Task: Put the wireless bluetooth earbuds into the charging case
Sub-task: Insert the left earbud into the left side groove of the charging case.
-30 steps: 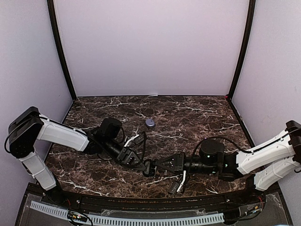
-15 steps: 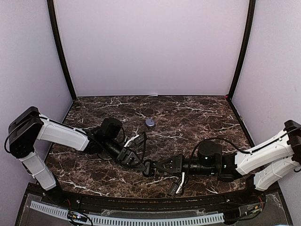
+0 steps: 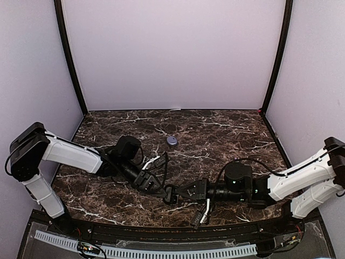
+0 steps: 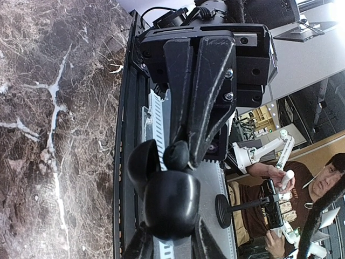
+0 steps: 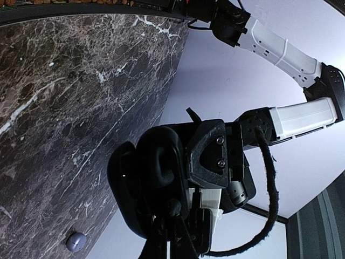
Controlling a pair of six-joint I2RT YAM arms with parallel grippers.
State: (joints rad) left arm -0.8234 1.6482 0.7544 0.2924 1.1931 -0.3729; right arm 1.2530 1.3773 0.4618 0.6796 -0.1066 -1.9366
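The black charging case (image 4: 171,208) is held off the table, my left gripper (image 4: 171,240) shut on its body. Its lid (image 4: 141,164) stands open. In the right wrist view the open case (image 5: 161,154) faces the camera. A black earbud (image 4: 176,155) sits pinched at the tip of my right gripper (image 5: 171,226), right at the case's opening; whether it touches the case I cannot tell. In the top view both grippers meet tip to tip near the table's front middle, left gripper (image 3: 160,189) and right gripper (image 3: 179,193).
A small purple rounded object (image 3: 172,141) lies on the dark marble table (image 3: 226,135) behind the grippers, also low in the right wrist view as a purple object (image 5: 76,241). The black front rail (image 3: 161,232) runs just below the grippers. Lilac walls enclose the table.
My right arm has barely moved, keeping the earbud at the opening of the case held by the left gripper. The left arm has barely moved.
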